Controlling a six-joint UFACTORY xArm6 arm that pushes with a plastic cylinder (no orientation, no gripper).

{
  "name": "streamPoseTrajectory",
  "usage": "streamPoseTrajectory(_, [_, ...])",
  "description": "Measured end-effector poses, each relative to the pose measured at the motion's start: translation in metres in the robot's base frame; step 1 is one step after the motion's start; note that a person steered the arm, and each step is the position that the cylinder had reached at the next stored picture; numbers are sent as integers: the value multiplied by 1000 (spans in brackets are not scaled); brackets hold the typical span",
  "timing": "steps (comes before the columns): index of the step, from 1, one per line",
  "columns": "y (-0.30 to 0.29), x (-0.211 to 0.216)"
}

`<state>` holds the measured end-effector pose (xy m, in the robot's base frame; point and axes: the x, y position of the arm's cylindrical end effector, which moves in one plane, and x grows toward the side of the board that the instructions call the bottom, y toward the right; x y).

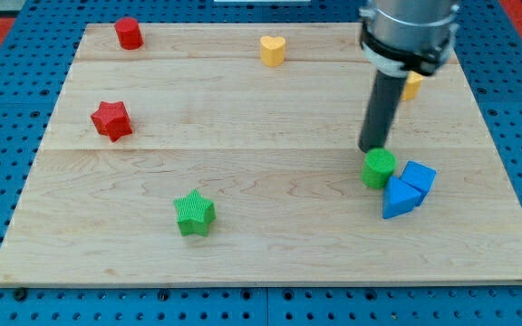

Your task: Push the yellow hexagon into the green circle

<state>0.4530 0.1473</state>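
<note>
The yellow hexagon lies at the view's upper right, mostly hidden behind the arm's rod. The green circle sits at the right of the board, below it. My tip is just above the green circle's top edge, touching or nearly touching it, and well below the yellow hexagon.
A blue cube and a blue triangle crowd the green circle's right and lower right. A yellow heart is at top centre, a red cylinder at top left, a red star at left, a green star at bottom centre-left.
</note>
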Motion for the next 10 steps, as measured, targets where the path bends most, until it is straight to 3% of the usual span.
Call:
streamPoseTrajectory(1, [6, -40])
streamPoseTrajectory(2, [70, -62])
streamPoseTrajectory(3, [125, -112])
streamPoseTrajectory(4, [71, -135])
streamPoseTrajectory(5, [7, -101])
streamPoseTrajectory(6, [18, -144])
streamPoseTrajectory(7, [-23, -138])
streamPoseTrajectory(8, [-30, -86])
streamPoseTrajectory(9, [-39, -63])
streamPoseTrajectory(10, [-45, -127])
